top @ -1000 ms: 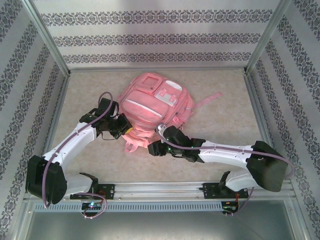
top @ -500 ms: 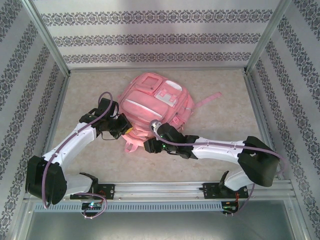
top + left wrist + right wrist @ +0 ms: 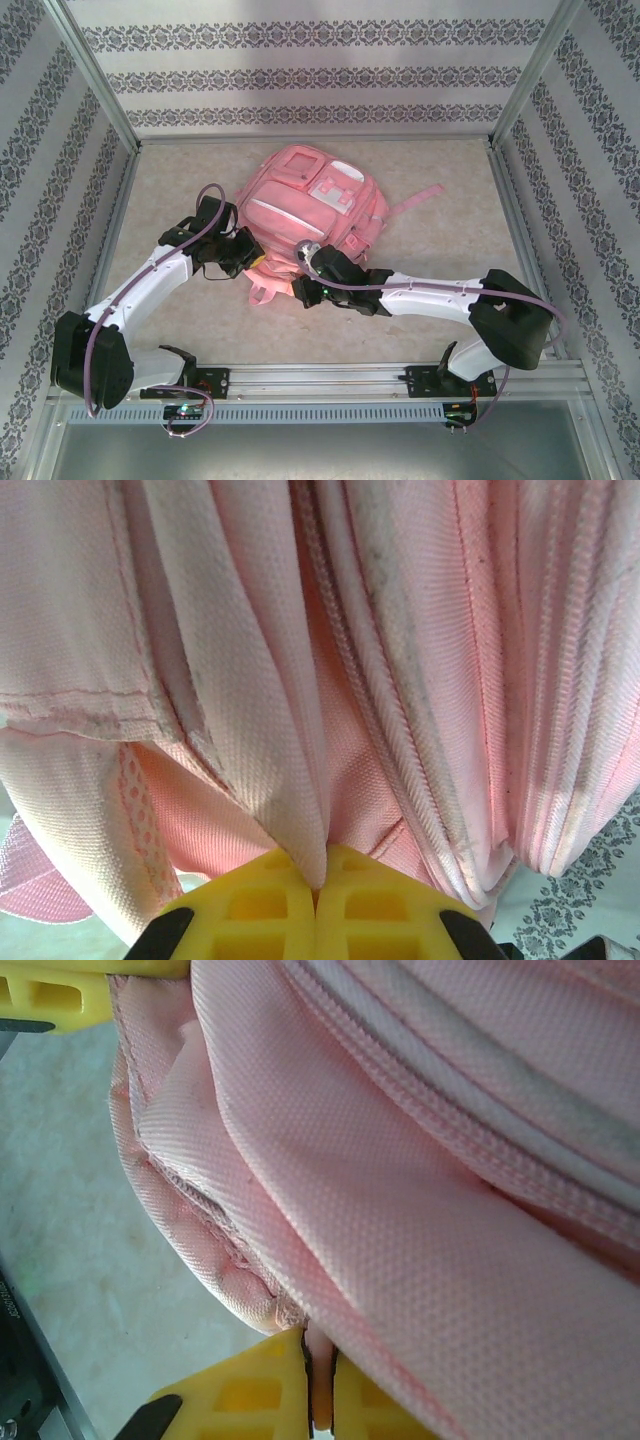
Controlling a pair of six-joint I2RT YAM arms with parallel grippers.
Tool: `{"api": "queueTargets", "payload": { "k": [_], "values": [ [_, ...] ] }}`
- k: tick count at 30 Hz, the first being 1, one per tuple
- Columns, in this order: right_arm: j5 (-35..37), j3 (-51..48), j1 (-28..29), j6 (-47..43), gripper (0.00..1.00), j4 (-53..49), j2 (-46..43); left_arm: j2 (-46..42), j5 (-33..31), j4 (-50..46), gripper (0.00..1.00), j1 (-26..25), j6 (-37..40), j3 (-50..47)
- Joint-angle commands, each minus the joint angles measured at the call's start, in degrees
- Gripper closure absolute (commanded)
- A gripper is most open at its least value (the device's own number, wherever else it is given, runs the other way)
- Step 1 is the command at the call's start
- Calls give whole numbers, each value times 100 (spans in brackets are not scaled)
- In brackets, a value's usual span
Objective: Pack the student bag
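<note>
Pinching a fold of the student bag (image 3: 310, 205) in each claw, I hold its lower edge at frame centre; left gripper (image 3: 318, 885) and right gripper (image 3: 320, 1385) are both clenched on pink fabric, presumably to spread the opening.

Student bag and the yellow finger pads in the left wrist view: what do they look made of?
Student bag: woven synthetic fabric, likely polyester or nylon, matte; fine grid weave, stitched seams and soft folds show, plus a mesh patch lower left. Yellow finger pads: probably moulded plastic, smooth and slightly glossy, with square recesses.
</note>
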Motion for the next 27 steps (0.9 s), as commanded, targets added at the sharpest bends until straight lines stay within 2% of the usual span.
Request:
{"api": "queueTargets", "payload": {
  "k": [1,7,18,23,27],
  "values": [
    [102,-6,23,-123,90,-111,-194,-147,-71,55,100,-33,268,228],
    [63,-259,-151,-116,94,-289,-321,-289,-529,-324,100,41,603,448],
    [-174,-360,-295,-243,100,-678,-431,-338,-765,-510,100,89,780,537],
    [-1045,-116,-386,-314,100,-791,-592,-279,-577,-379,100,84,778,431],
    [-1482,821,-384,-670,100,-1801,-317,-211,-601,-400,100,69,791,393]
  ]
}}
